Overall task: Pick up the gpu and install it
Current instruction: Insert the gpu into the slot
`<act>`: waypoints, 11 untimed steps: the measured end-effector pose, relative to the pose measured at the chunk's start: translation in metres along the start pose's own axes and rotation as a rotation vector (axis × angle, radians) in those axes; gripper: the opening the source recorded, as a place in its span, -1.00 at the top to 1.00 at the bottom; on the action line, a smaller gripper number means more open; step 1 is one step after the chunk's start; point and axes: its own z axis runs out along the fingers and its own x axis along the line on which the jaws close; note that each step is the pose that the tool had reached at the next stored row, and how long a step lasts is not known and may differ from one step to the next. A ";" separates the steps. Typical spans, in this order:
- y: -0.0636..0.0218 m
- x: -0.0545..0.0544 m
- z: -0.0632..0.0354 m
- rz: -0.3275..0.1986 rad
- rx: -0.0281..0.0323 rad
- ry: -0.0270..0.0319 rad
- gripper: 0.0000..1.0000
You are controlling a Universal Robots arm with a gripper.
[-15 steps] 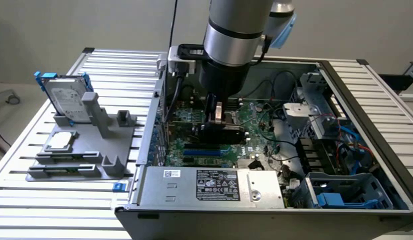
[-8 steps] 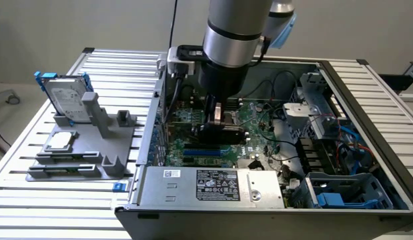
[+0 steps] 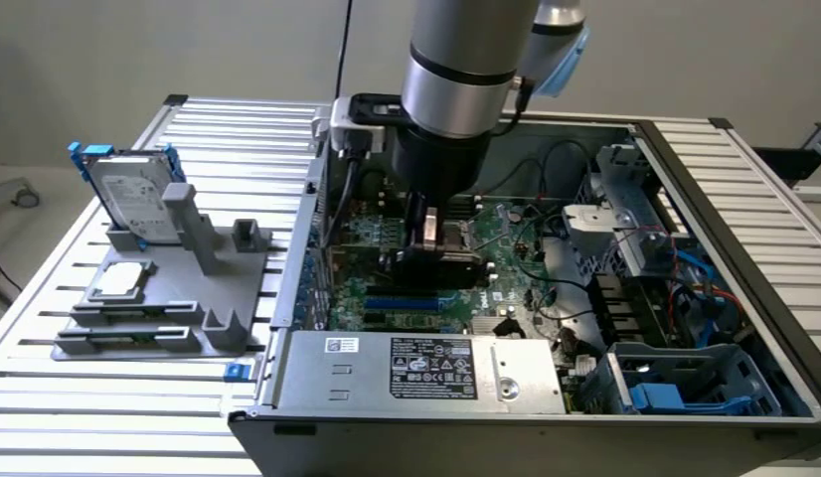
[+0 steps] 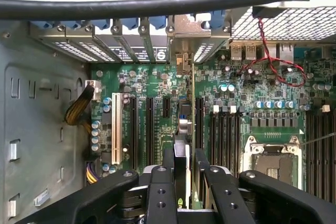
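Observation:
The gpu (image 4: 180,166) is seen edge-on as a thin black card standing upright between my two black fingers (image 4: 161,192). My gripper (image 4: 181,182) is shut on it. In the exterior view the gripper (image 3: 430,237) reaches down into the open computer case (image 3: 729,199), with the black gpu (image 3: 444,266) held low over the green motherboard (image 3: 510,248). The card hangs above the long black expansion slots (image 4: 148,129), in line with the slot gap near the rear bracket openings (image 4: 181,40). Whether its lower edge touches a slot is hidden.
A silver hard drive with a blue frame (image 3: 129,194) stands on a grey fixture (image 3: 159,288) at the exterior view's left. Inside the case are the power supply (image 3: 424,368), a blue drive cage (image 3: 683,383), the CPU socket (image 4: 273,161) and red-black wires (image 4: 270,51). A black cable (image 4: 157,4) crosses overhead.

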 end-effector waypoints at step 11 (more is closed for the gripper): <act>0.0030 0.000 0.0056 0.002 0.0000 -0.0001 0.47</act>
